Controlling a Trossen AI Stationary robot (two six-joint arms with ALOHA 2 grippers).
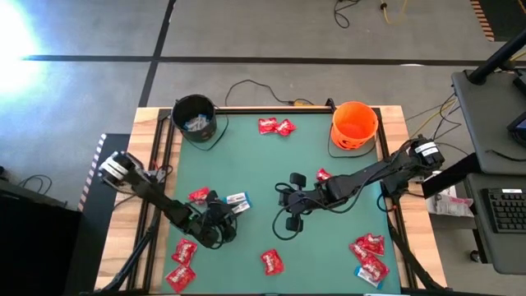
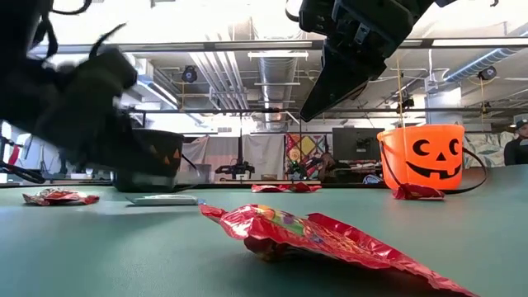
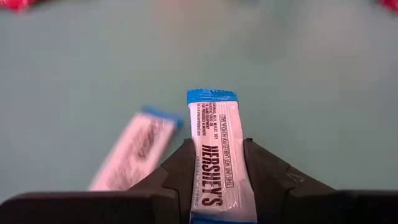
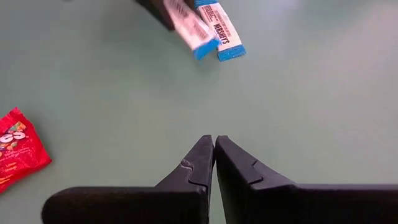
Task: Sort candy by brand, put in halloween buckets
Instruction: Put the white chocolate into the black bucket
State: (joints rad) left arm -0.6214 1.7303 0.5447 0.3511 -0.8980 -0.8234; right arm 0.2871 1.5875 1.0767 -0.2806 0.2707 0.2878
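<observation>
My left gripper is shut on a white-and-blue candy bar over the green mat, left of the middle. A second white-and-blue bar lies flat on the mat just beside it. My right gripper hovers shut over the mat's middle, holding nothing. The black bucket stands at the far left with white-and-blue bars inside. The orange pumpkin bucket stands at the far right. Red packets lie scattered on the mat. My left gripper pinches the bar by its two long edges between the two fingers. The fingers run along the bar, whose blue-trimmed end sticks out well past the fingertips. The bar's printed face is up, and it sits above the bar lying on the mat.
Red packets lie at the near left, near middle, near right, by my left arm and by my right arm. A black frame borders the mat. Cables run along the far edge.
</observation>
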